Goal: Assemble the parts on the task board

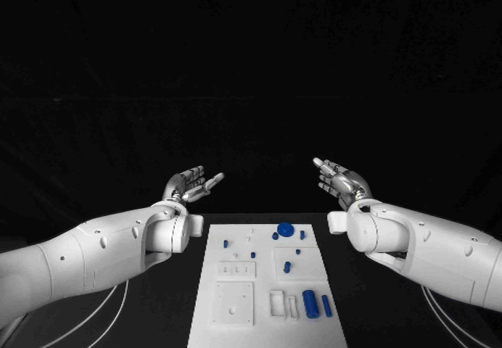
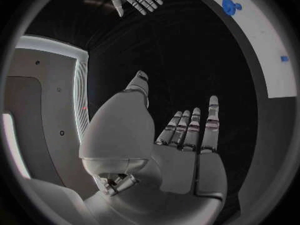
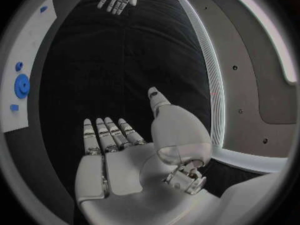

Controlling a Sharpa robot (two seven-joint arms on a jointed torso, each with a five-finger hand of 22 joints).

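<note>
The left hand [image 1: 194, 183] is holding nothing. Its fingers [image 2: 187, 130] are stretching out straight and a little apart, and the palm is facing inward. The right hand [image 1: 341, 179] is holding nothing too. Its fingers [image 3: 106, 135] are lying side by side, loose and straight, with the thumb [image 3: 159, 99] sticking out to one side. The two hands are hanging up in the air, well apart, facing each other across a dark gap.

Back from the fingertips, toward the robot, the white task board [image 1: 236, 319] is lying flat on the black table [image 1: 157, 304], between the two white arms. No finger is touching it.

On the board, the round blue disc [image 1: 286, 229] is sitting at the end nearest the fingers, with a small blue peg [image 1: 302, 234] just beside it. Farther from the fingers, a thick blue cylinder [image 1: 310, 302] is lying next to a thin blue bar [image 1: 326, 305]. More tiny blue bits are dotting the board between them.
</note>
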